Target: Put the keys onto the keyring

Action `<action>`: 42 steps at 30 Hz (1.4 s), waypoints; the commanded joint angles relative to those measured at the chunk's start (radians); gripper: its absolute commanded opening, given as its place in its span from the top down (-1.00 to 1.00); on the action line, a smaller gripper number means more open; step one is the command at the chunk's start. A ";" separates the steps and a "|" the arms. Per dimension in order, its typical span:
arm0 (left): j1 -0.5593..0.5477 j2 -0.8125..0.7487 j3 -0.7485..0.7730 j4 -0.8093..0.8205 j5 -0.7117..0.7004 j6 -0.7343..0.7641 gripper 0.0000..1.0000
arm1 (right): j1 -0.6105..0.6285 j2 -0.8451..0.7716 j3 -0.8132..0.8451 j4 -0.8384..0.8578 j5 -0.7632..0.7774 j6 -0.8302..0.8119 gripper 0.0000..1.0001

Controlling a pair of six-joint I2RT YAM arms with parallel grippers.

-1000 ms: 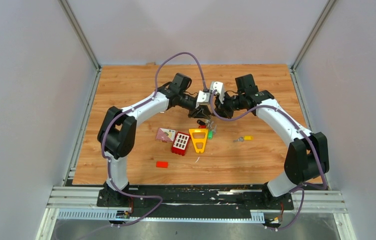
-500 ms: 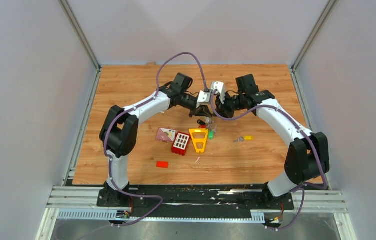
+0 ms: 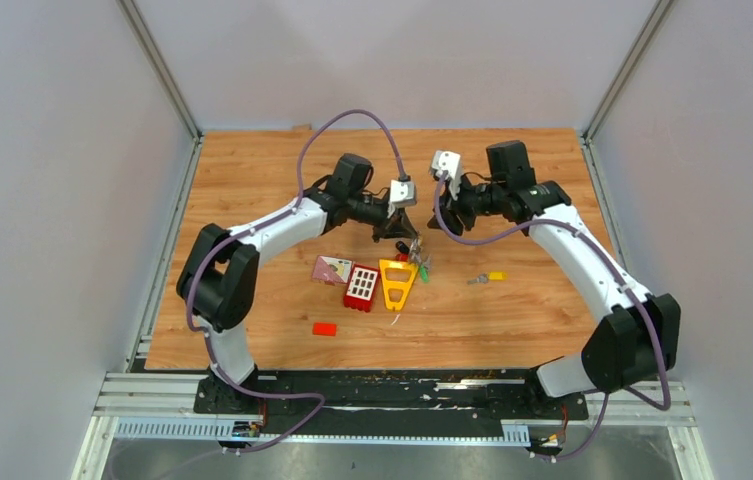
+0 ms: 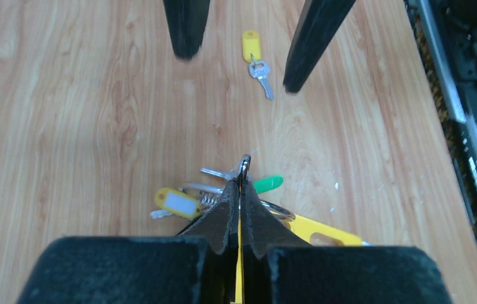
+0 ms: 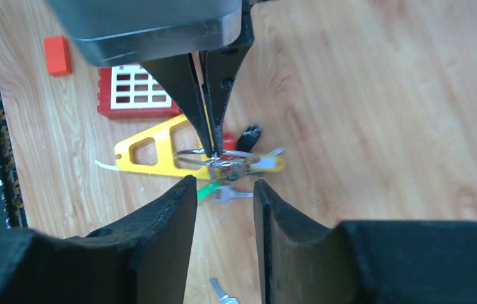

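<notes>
Table [image 3: 490, 246]: carried all the parts, with the work near its middle.
Right pincer [image 5: 224, 185]: jaws apart and gripping nothing, pointed at the ring. In the earlier frame it sat tight against the other pincer; the arm had since risen.
Left pincer [image 4: 241, 182]: fingers together, clamped on the keyring's rim.
Key bunch [image 4: 178, 202]: yellow and green heads clustered at the ring beside the yellow frame [image 3: 397, 282]. Judged already threaded, though not confirmed.
Keyring [image 4: 244, 166]: stood edge-up at the left fingertips.
Loose key [image 4: 256, 58]: yellow-headed, lay well apart on the table. Judged the step still to do.
</notes>
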 commanded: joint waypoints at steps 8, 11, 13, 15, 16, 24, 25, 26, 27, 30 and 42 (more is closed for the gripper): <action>-0.004 -0.274 -0.090 0.377 -0.097 -0.534 1.00 | -0.007 -0.189 0.061 0.095 -0.099 0.155 -0.05; -0.004 -0.315 -0.099 0.394 -0.099 -0.616 1.00 | -0.006 -0.187 0.062 0.117 -0.130 0.183 -0.05; -0.004 -0.344 -0.111 0.389 -0.111 -0.653 1.00 | -0.005 -0.184 0.063 0.126 -0.174 0.199 -0.04; -0.005 -0.378 -0.128 0.374 -0.126 -0.662 1.00 | 0.000 -0.185 0.060 0.141 -0.197 0.214 -0.02; -0.005 -0.397 -0.140 0.370 -0.133 -0.662 1.00 | 0.002 -0.188 0.056 0.151 -0.211 0.221 -0.01; -0.015 -0.494 -0.214 0.325 -0.167 -0.639 1.00 | 0.015 -0.205 0.028 0.180 -0.322 0.238 0.10; -0.018 -0.499 -0.222 0.324 -0.171 -0.642 1.00 | 0.018 -0.201 0.023 0.184 -0.327 0.242 0.12; -0.022 -0.502 -0.229 0.326 -0.176 -0.647 1.00 | 0.022 -0.199 0.019 0.191 -0.333 0.247 0.14; -0.026 -0.507 -0.237 0.330 -0.182 -0.656 1.00 | 0.026 -0.194 0.015 0.198 -0.340 0.253 0.16; -0.038 -0.512 -0.262 0.358 -0.207 -0.683 1.00 | 0.035 -0.181 0.008 0.209 -0.361 0.260 0.21; -0.059 -0.526 -0.297 0.395 -0.232 -0.716 1.00 | 0.045 -0.170 -0.043 0.233 -0.326 0.254 0.33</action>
